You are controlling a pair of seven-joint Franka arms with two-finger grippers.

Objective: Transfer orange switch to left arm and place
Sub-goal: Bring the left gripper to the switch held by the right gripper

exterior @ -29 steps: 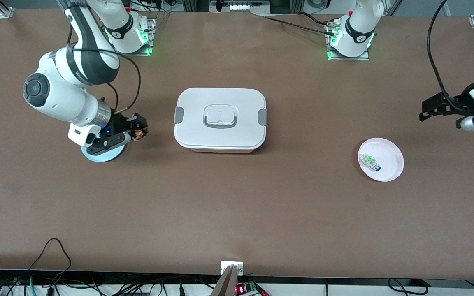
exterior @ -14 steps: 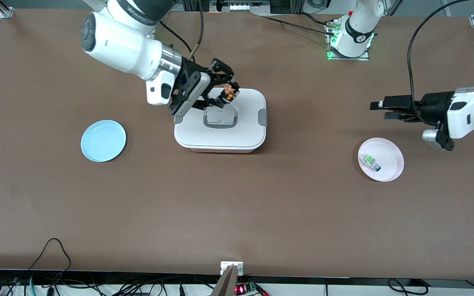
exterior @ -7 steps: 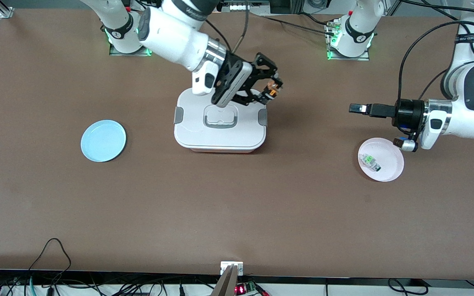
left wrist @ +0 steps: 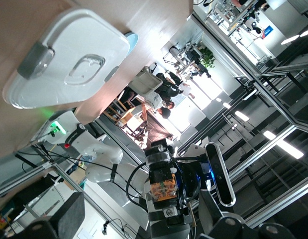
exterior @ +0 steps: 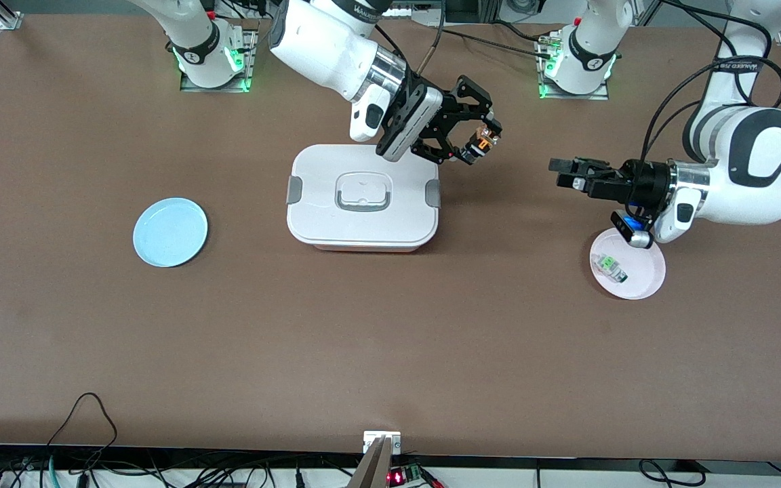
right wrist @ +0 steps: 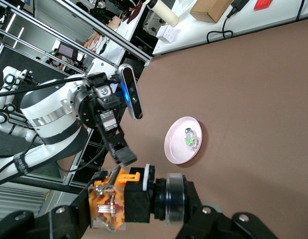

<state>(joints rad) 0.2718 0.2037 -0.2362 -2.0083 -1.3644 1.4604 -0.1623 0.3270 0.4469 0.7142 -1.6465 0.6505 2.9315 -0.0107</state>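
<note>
Front view, scanning across the frame:

- Mid-left: blue plate (exterior: 170, 232) on the counter (exterior: 390, 352), bare.
- Centre: the box (exterior: 363, 197), lid on, grey clips at both ends, handle recess on top.
- Upper centre: right arm (exterior: 326, 44) comes in from its base at upper left and reaches across above the box's upper-right corner. Right end effector (exterior: 482, 144) is up in the air, past the box edge, over bare counter between the box and the left end effector. Its fingers are pressed onto the orange switch (exterior: 484, 139), orange end visible at the tips. Right wrist view confirms it: switch (right wrist: 114, 201) pinched, orange body and round black barrel showing.
- Right of centre: left end effector (exterior: 563, 173) points at the right one, level with it, fingers spread, holding nothing. Still a clear gap between the two. Left wrist view looks straight at the switch (left wrist: 163, 185) in the other end effector.
- Right: left arm (exterior: 743, 169) enters from the right edge.
- Lower right: pink plate (exterior: 645, 271) with a green-and-white component (exterior: 611, 266) on it, just below the left wrist.
</note>
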